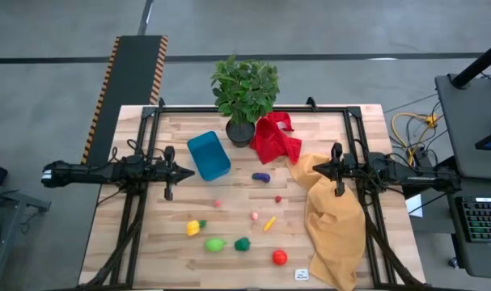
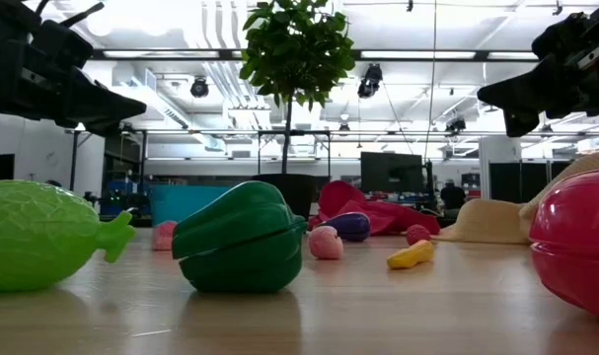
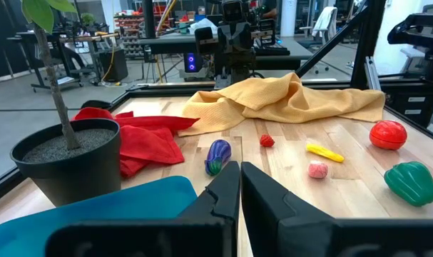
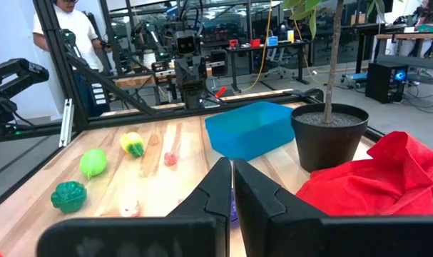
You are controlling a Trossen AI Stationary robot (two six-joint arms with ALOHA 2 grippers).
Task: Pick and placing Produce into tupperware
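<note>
The blue tupperware point(image 1: 209, 155) stands on the table's far left part, beside the black plant pot point(image 1: 239, 132). The produce lies loose on the wood: a dark blue piece point(image 1: 261, 176), small red point(image 1: 278, 198) and pink pieces point(image 1: 254, 216), a yellow stick point(image 1: 269, 224), a yellow-green piece point(image 1: 195, 227), a light green one point(image 1: 215, 243), a dark green pepper point(image 1: 242, 243) and a red tomato point(image 1: 279, 257). My left gripper point(image 1: 169, 171) hovers just left of the tub, shut. My right gripper point(image 1: 337, 170) hovers over the yellow cloth, shut. Both are empty.
A red cloth point(image 1: 276, 137) lies right of the pot. A yellow cloth point(image 1: 334, 218) covers the table's right side down to the near edge. A leafy plant point(image 1: 245, 85) rises from the pot. A small white card point(image 1: 301, 275) lies by the near edge. A person point(image 4: 55, 32) stands beyond the table.
</note>
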